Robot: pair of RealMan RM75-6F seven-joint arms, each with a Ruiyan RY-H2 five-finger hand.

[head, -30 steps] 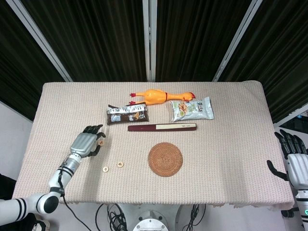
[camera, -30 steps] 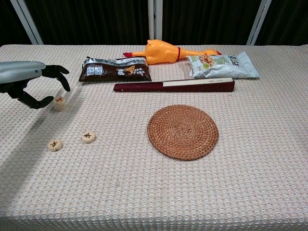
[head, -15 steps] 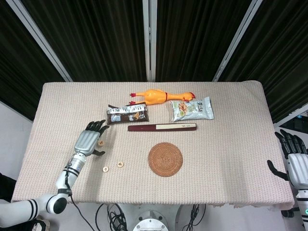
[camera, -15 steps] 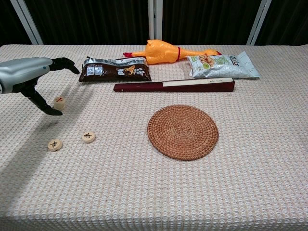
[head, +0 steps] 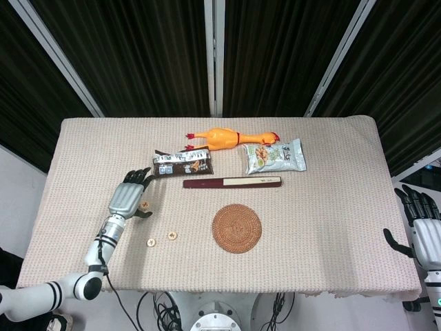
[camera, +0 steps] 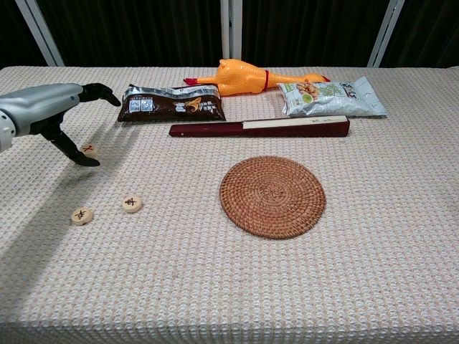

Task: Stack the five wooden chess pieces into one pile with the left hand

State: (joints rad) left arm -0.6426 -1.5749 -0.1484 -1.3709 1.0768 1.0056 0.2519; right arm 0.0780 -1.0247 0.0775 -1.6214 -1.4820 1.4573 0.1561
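Cloth-covered table (head: 331, 227) fills both views, and on it the round woven mat (camera: 272, 196) sits right in the middle. Behind it lies the long dark box (camera: 259, 127), then the brown snack packet (camera: 171, 103), the pale snack bag (camera: 331, 97) and the rubber chicken (camera: 247, 75) along the back.

Only the head view catches the right hand (head: 422, 231), off the table's right edge, fingers spread, holding nothing. The chest view shows none of it. What the chest view does give is a near look at the pieces: a small stack of wooden chess pieces (camera: 90, 150), red mark on top, though how many are in it I cannot tell. Two single pieces lie flat closer to the camera, one (camera: 131, 204) just beside the other (camera: 82, 215).

The left hand (camera: 51, 115) hovers over that stack, palm down, forearm reaching in from the table's left front. Fingers stretch toward the brown packet, thumb hooks down just beside the stack; it grips nothing.
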